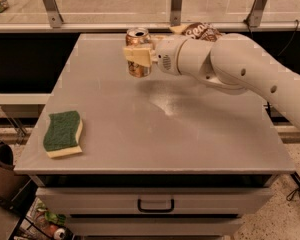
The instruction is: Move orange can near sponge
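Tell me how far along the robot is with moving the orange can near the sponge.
Done: the tool is shut on the orange can, which is upright near the far edge of the table. In hand: the carry. Left: nearly the whole trip across to the sponge at the near left corner, then the release.

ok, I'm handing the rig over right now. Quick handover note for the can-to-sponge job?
The hand is over the far side of the table, shut on the orange can, which is upright.
The sponge lies flat at the near left corner, well apart from the can.
A chip bag sits at the far edge behind the arm; it is not part of the job.
Done: the can is grasped. It is off the tabletop.
Left: carry it to the near left, set it down beside the sponge, release.
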Controlling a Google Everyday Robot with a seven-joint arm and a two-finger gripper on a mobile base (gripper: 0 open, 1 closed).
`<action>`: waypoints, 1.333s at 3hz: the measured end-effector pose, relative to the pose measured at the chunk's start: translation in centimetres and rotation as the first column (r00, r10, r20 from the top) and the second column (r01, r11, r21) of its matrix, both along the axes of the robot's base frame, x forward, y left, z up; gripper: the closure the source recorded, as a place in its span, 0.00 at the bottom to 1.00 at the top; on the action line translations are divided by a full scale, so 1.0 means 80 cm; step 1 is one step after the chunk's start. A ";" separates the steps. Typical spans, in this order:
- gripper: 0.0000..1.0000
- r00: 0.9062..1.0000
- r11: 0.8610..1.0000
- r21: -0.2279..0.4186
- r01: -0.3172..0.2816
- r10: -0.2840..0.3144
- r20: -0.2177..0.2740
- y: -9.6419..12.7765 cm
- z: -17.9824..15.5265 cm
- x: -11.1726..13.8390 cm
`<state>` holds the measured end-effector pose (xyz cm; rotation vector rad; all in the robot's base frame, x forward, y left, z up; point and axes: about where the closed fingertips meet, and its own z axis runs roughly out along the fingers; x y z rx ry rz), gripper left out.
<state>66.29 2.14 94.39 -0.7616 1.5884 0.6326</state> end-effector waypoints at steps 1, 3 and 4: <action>1.00 0.999 0.999 -0.008 -0.045 0.044 -0.022 0.029 -0.004 -0.048; 1.00 0.988 0.988 -0.044 -0.147 0.145 -0.047 0.083 -0.010 -0.143; 1.00 0.988 0.988 -0.020 -0.151 0.151 -0.030 0.094 -0.031 -0.178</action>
